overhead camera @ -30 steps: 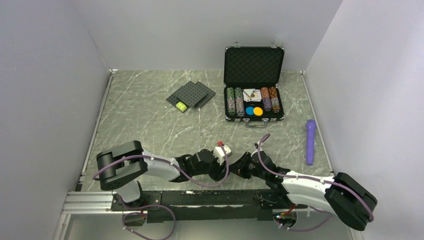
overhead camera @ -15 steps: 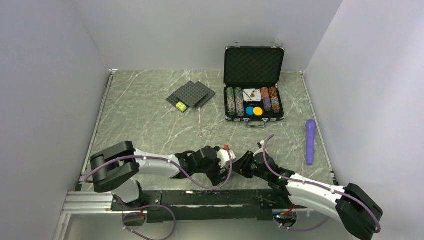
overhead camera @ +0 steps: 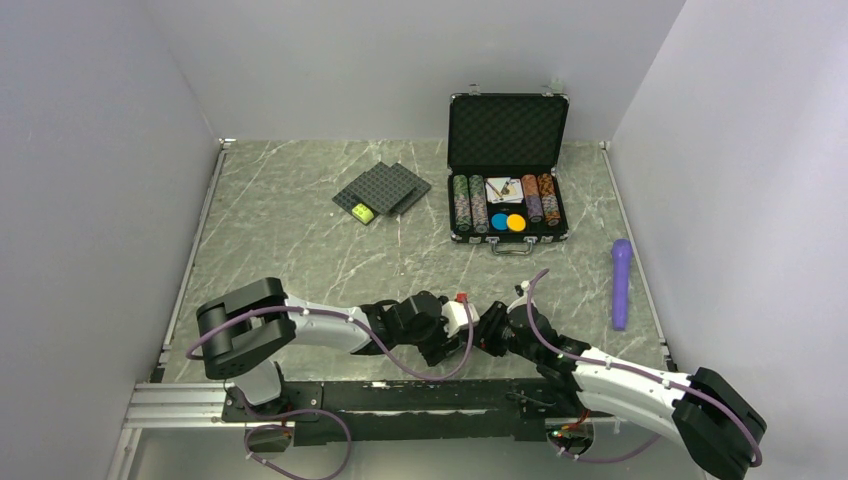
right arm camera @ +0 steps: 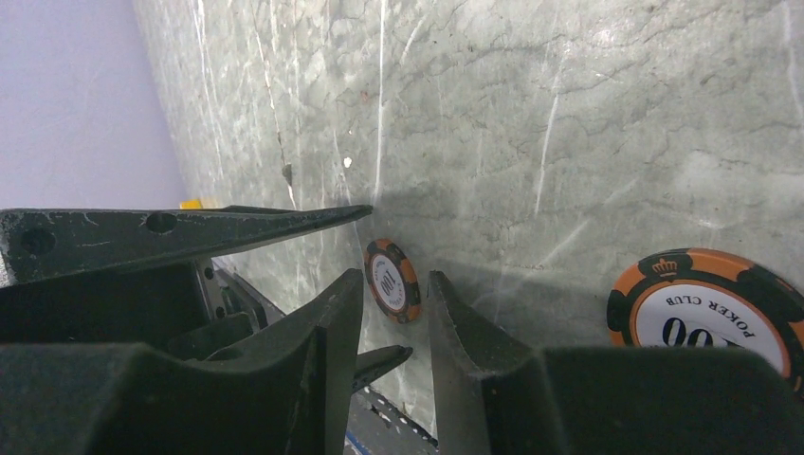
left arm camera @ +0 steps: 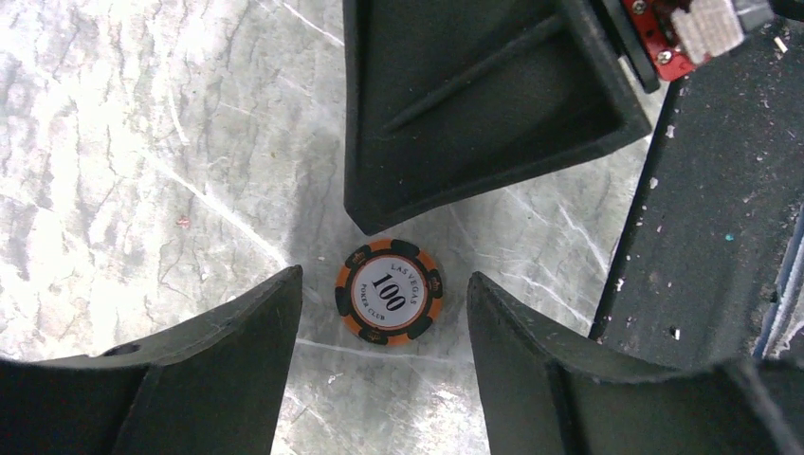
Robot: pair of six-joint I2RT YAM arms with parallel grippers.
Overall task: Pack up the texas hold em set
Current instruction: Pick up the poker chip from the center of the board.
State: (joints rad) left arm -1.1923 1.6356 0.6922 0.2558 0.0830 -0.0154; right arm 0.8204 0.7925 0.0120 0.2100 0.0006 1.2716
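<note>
Briefcase [overhead camera: 508,130] open at the surface's [overhead camera: 300,250] far right, chip rows [overhead camera: 470,203], cards [overhead camera: 503,187] and discs [overhead camera: 498,222] bedded inside (lid not yet shut). At the near edge, left gripper [left arm camera: 384,275] has its jaws apart astride a flat orange 100 chip [left arm camera: 389,303], not touching it. Right gripper [right arm camera: 393,277] has its jaws narrowly apart, empty. What's left, I'd say: pack that chip, close up.

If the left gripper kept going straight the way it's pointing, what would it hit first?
Most likely the orange chip lying flat on the table, centred before the left gripper. The right gripper's finger sits just beyond, though depth is unclear.

Soft, even light (near foregrounds blurred)
</note>
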